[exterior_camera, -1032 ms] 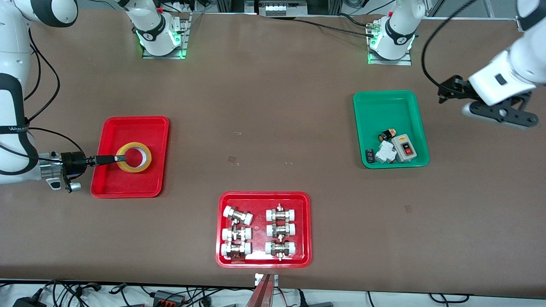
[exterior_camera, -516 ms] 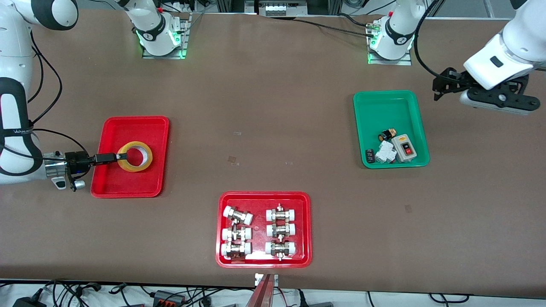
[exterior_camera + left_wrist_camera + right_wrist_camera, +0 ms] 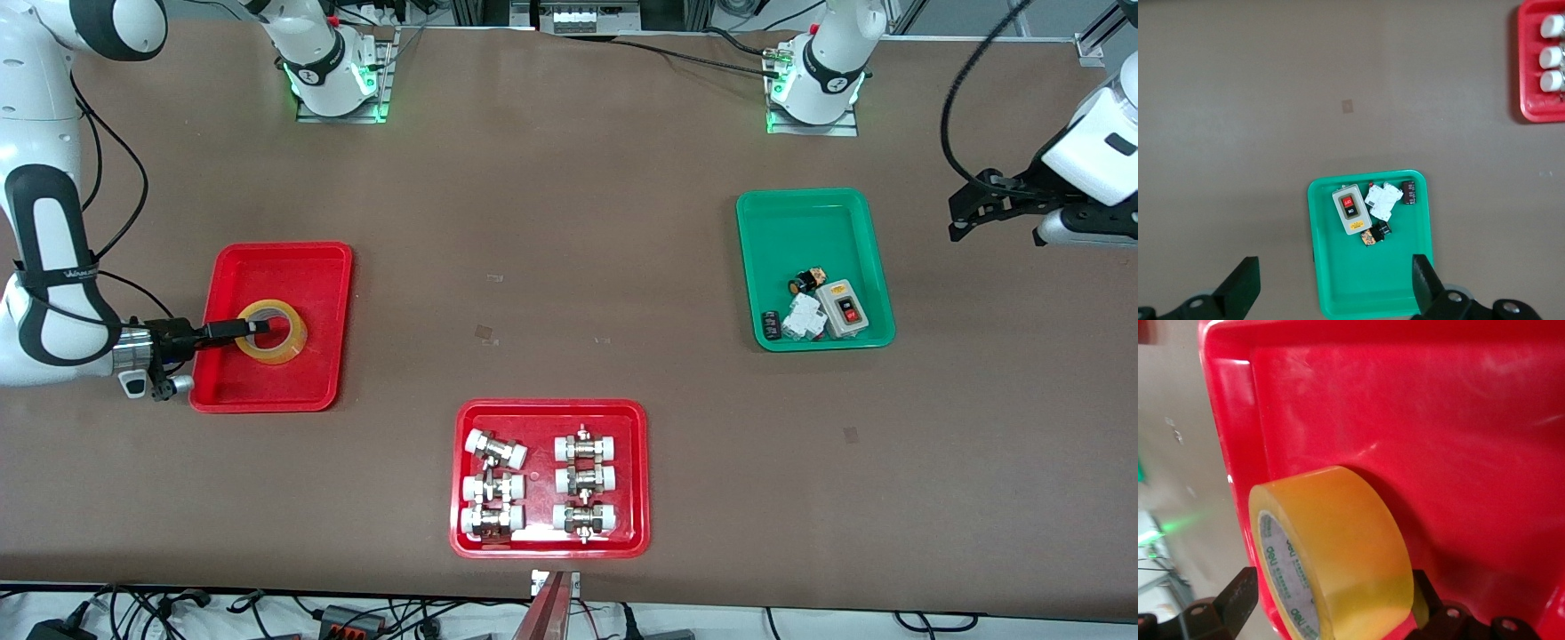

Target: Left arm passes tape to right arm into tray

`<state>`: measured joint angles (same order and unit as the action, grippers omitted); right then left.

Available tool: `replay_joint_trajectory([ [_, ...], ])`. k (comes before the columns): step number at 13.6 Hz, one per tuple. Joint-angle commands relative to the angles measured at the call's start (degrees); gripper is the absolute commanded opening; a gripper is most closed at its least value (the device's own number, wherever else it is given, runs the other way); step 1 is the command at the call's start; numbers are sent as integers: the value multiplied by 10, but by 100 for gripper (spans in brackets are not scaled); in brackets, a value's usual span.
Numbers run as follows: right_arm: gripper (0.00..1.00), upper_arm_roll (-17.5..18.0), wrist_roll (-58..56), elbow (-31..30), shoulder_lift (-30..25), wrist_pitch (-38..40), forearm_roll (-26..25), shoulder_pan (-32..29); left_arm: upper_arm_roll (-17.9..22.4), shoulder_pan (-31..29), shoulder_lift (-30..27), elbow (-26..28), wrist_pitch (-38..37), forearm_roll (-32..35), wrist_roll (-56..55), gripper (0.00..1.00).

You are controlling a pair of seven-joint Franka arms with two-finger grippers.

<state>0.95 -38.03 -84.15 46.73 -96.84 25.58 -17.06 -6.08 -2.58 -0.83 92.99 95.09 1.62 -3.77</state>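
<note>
The yellowish tape [image 3: 286, 345] is tilted on its edge and rests low in the plain red tray [image 3: 277, 267] at the right arm's end of the table. My right gripper [image 3: 253, 327] reaches in level over the tray's rim and is open around the roll, one finger beside each flat face. The right wrist view shows the tape [image 3: 1338, 533] between the right gripper's [image 3: 1331, 590] black fingers, with the tray's floor [image 3: 1418, 407] close under it. My left gripper [image 3: 965, 212] is open and empty, up over the bare table beside the green tray, at the left arm's end.
A green tray [image 3: 805, 222] holds a switch box and small electrical parts; it also shows in the left wrist view [image 3: 1358, 280]. A second red tray [image 3: 549, 409] with white-capped pipe fittings lies nearer the front camera at mid table, its corner in the left wrist view [image 3: 1531, 113].
My right gripper has lowered and tilted the tape down into the red tray. My left arm has swung farther out toward its end of the table.
</note>
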Motion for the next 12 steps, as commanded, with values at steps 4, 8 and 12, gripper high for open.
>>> replay_joint_trajectory([
  [4, 100, 2, 106, 2, -131, -11, -166, 38, -14, 0, -17, 14, -15, -2, -37, 100],
  [8, 100, 6, 233, 50, -188, 16, -225, 63, -13, 3, -13, 12, -17, -7, -29, 100],
  [12, 100, 6, 300, 60, -252, 54, -263, 103, -20, -7, -13, 4, -19, -3, -27, 100],
])
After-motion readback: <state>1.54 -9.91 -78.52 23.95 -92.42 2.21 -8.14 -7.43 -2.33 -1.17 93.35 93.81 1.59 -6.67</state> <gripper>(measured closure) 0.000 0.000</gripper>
